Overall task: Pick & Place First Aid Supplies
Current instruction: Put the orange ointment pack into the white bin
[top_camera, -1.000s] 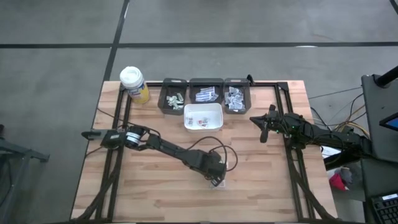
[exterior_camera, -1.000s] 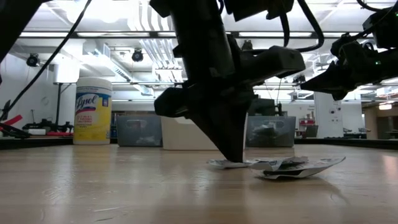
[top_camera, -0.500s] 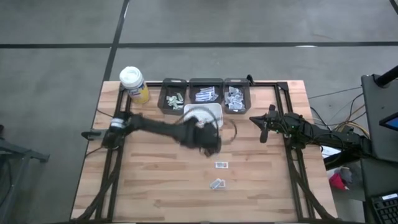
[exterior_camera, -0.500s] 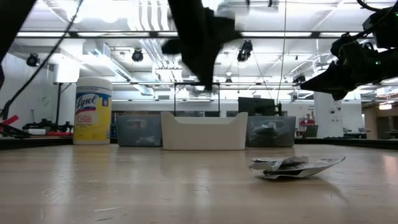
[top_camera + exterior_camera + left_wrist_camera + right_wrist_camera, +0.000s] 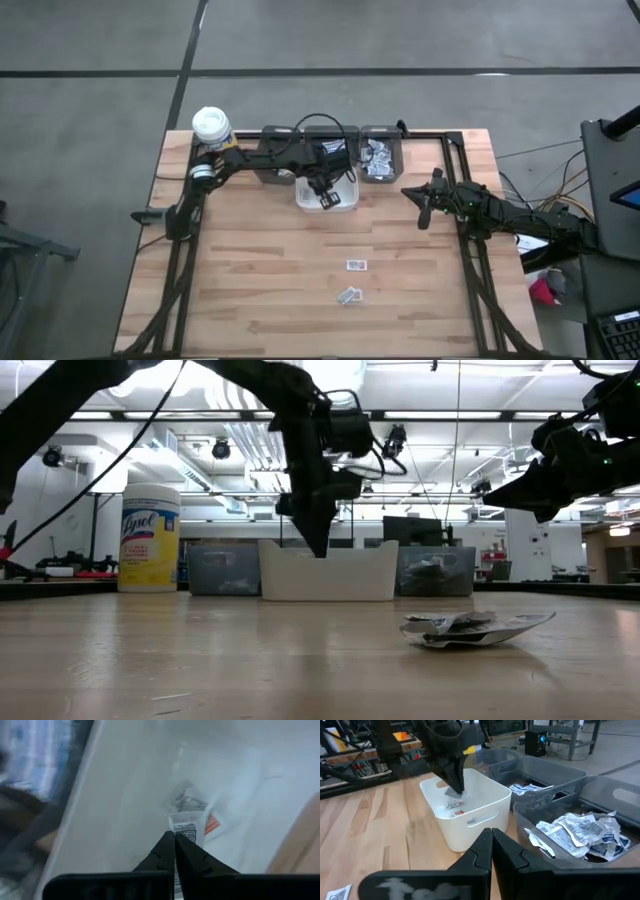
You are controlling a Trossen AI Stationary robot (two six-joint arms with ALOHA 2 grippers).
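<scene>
Grey concrete floor [image 5: 400, 35] surrounds the wooden table [image 5: 250, 290], with a dark seam line [image 5: 330, 71] crossing at 12 o'clock. Black equipment stand [image 5: 612, 210] at 3 o'clock. In the low view, white ceiling with bright strip lights [image 5: 420, 415], exposed pipes [image 5: 190, 475], white wall [image 5: 60, 520] at 9 o'clock.

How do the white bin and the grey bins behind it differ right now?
The white bin stands alone, nearer the table's middle; the grey bins sit three in a row at the far edge. The left claw, shut on a packet, hangs over the white bin; no claw is over the grey bins. Both hold paper packets.
</scene>
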